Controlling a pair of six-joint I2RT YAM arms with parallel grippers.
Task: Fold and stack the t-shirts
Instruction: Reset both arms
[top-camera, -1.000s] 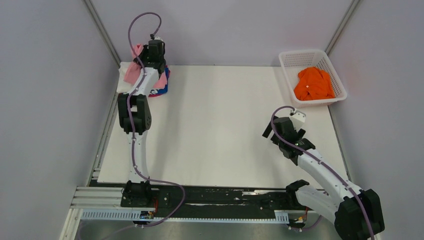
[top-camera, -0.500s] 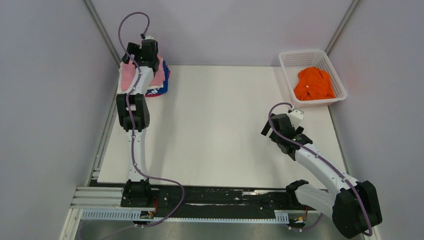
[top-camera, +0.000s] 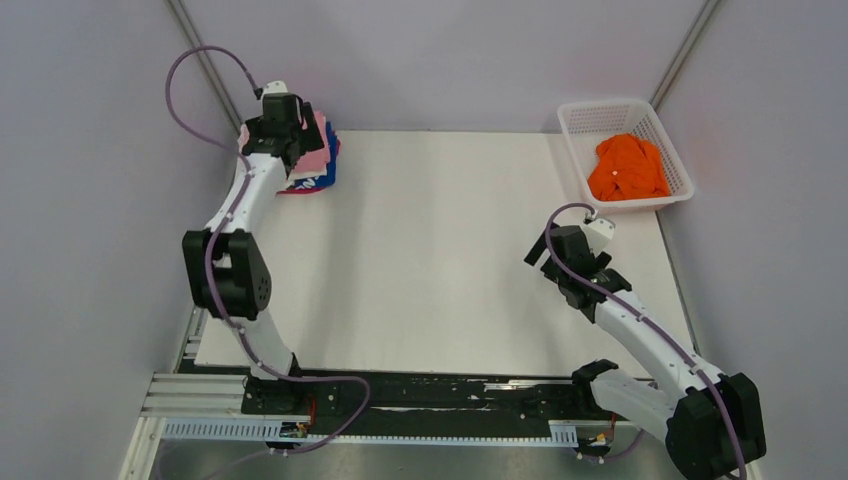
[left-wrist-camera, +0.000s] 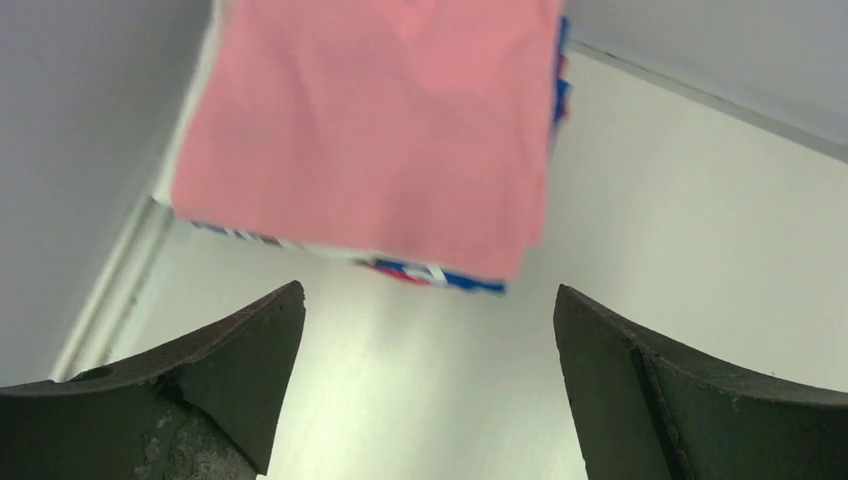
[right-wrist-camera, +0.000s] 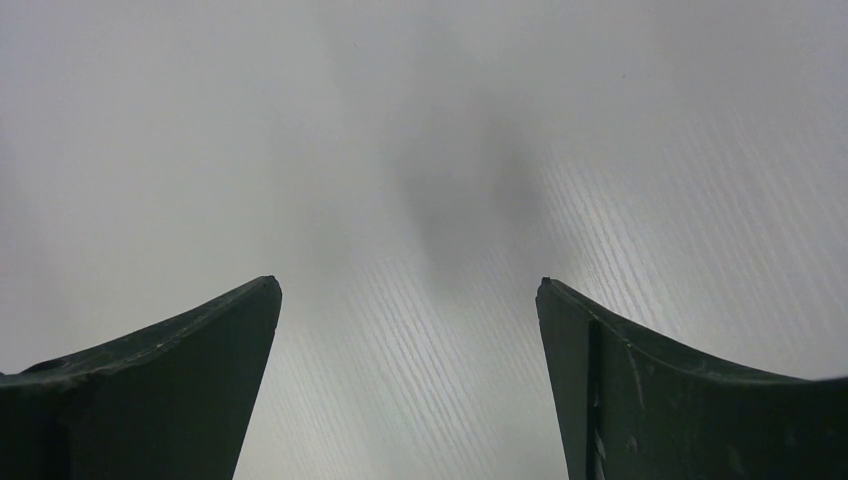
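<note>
A folded light pink t-shirt (left-wrist-camera: 370, 130) lies on top of the stack at the table's far left corner, with the blue and red t-shirt (left-wrist-camera: 440, 275) peeking out beneath it. In the top view the pink t-shirt (top-camera: 320, 152) and the blue and red one (top-camera: 318, 180) show beside my left gripper (top-camera: 285, 150). That left gripper (left-wrist-camera: 430, 300) is open, just short of the stack, holding nothing. My right gripper (top-camera: 565, 265) hangs open over bare table at the right; in its own view the right gripper (right-wrist-camera: 410, 290) is empty. An orange t-shirt (top-camera: 628, 168) lies crumpled in the basket.
The white mesh basket (top-camera: 580, 115) stands at the far right corner of the white table (top-camera: 430, 260). Grey walls close in the left, back and right sides. The left arm's elbow sticks out over the table's left edge.
My left gripper has opened and let go of the pink t-shirt, which now lies flat on the stack. The left arm's elbow swung out leftward. The right arm barely shifted.
</note>
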